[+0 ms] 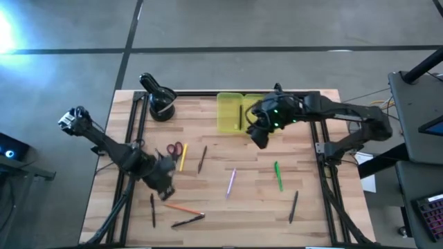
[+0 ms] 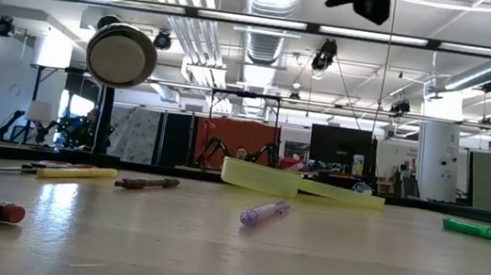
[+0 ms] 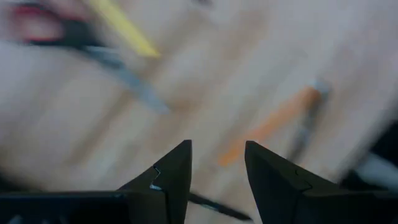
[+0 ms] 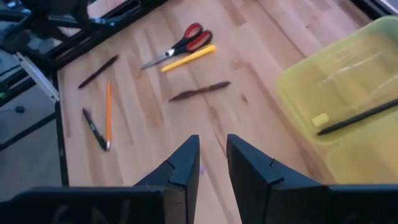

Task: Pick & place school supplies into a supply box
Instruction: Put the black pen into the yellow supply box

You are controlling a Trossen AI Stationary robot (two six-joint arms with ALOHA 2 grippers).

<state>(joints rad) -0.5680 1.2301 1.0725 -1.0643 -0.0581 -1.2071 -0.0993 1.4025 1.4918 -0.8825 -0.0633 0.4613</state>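
Observation:
The supply box (image 1: 227,119), translucent yellow and open, lies at the table's far middle with a black pen (image 4: 356,117) inside. My right gripper (image 1: 260,137) hangs open in the air above the box's right end, holding nothing. Loose supplies lie flat on the wood: red-handled scissors (image 1: 174,149), a yellow pencil (image 1: 183,158), a brown pencil (image 1: 202,159), a purple pen (image 1: 231,182), a green pen (image 1: 278,176), and an orange pencil (image 1: 183,207). My left gripper (image 1: 166,188) is open, pointing down above the orange pencil (image 3: 273,124), touching nothing.
A black desk lamp (image 1: 160,104) stands at the far left, next to the box. Black pens lie near the front edge (image 1: 153,209), (image 1: 188,220) and at the right (image 1: 293,206). Black frame rails (image 1: 133,131) run along the table's left and right sides.

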